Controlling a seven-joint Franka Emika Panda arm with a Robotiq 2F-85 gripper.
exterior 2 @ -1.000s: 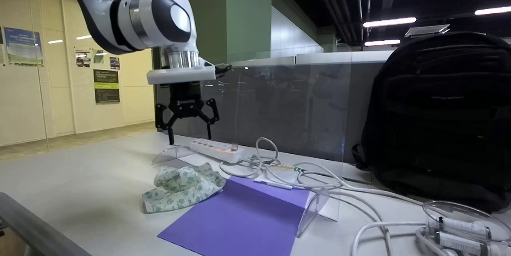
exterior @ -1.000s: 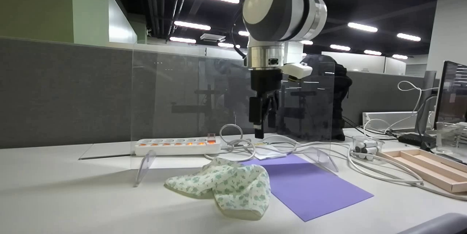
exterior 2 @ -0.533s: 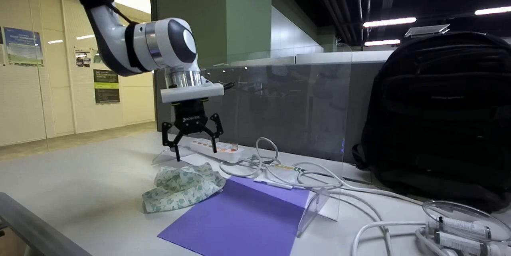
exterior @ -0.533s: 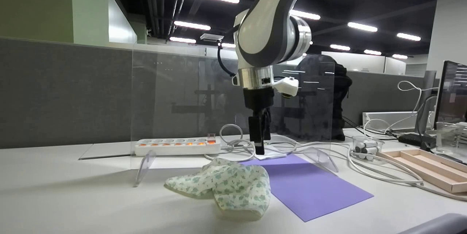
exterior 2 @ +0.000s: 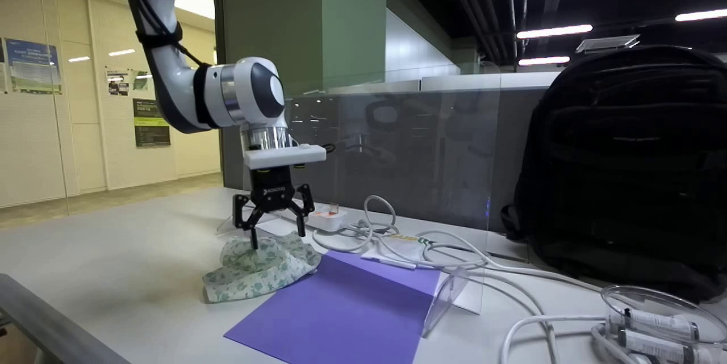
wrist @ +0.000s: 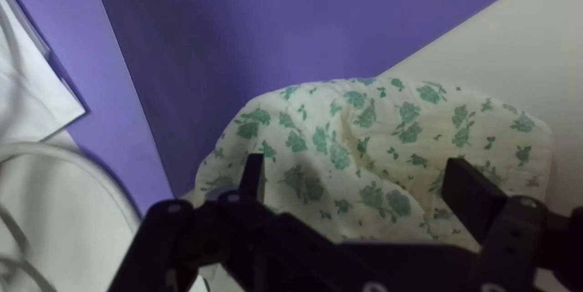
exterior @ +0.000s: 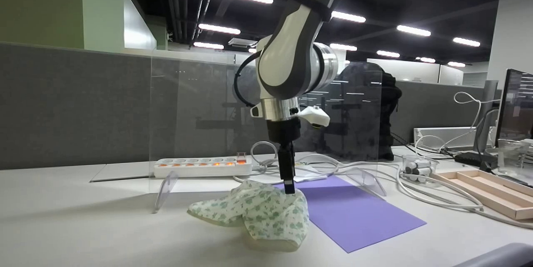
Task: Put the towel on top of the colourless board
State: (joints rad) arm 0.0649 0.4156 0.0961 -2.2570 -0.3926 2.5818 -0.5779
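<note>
The towel [exterior: 266, 215], white with green flowers, lies crumpled on the table and overlaps the purple sheet's edge; it also shows in an exterior view [exterior 2: 255, 276] and in the wrist view [wrist: 382, 119]. The colourless board [exterior: 200, 104] is a clear upright panel on clear feet, behind the towel; it also shows in an exterior view [exterior 2: 392, 142]. My gripper [exterior 2: 278, 241] is open, pointing down just above the towel, with its fingers spread over it. In the wrist view, the fingertips [wrist: 355, 159] stand apart with towel cloth below. Whether they touch the cloth I cannot tell.
A purple sheet [exterior: 358, 217] lies under the board's line. A white power strip [exterior: 204, 168] and loose white cables [exterior: 270, 167] lie behind the board. A clear cup of small bottles [exterior: 418, 169], a pink tray [exterior: 491, 192] and a black backpack [exterior 2: 630, 171] are on the table.
My gripper has come down from high above the table, and in an exterior view slightly left, to just above the towel. It has stayed open. The towel has not moved.
</note>
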